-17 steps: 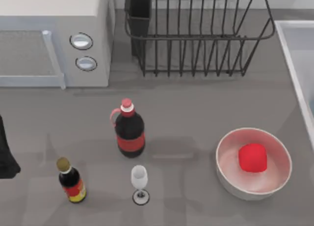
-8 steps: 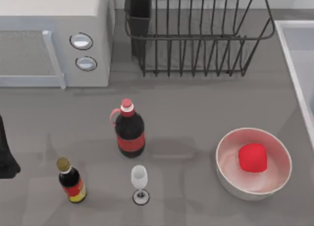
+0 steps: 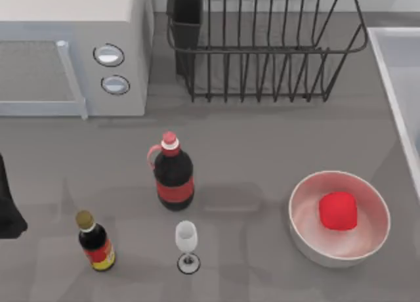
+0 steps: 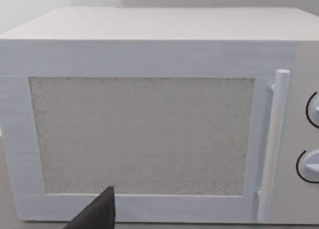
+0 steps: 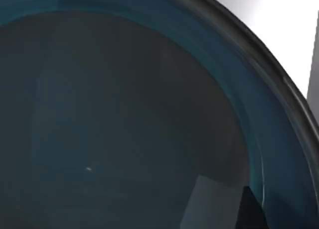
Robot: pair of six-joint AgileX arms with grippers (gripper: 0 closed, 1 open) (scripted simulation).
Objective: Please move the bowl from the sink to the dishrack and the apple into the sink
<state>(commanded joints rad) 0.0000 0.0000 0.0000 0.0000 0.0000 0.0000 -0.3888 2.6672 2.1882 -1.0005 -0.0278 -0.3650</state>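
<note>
**A:** Where is your right end effector?

**B:** Its wrist camera sits right over the teal-blue bowl, looking into the dark inside, with the rim curving past pale sink wall. You cannot tell how far its fingers are parted, or whether they hold anything.

**A:** And your left one?

**B:** Parked at the counter's left edge, a dark shape facing the white microwave just ahead of it. One dark finger tip shows in its wrist view; its spread you cannot tell either.

**A:** The apple?

**B:** The apple lies in the white bowl, well to the right of your left end effector. The sink runs along the right edge, and the dishrack stands at the back beside it.

**A:** Any labels you can read?

**B:** The red-capped dark bottle has a red band and the small sauce bottle a red-yellow label, neither legible. A wine glass stands to the right of the sauce bottle.
</note>
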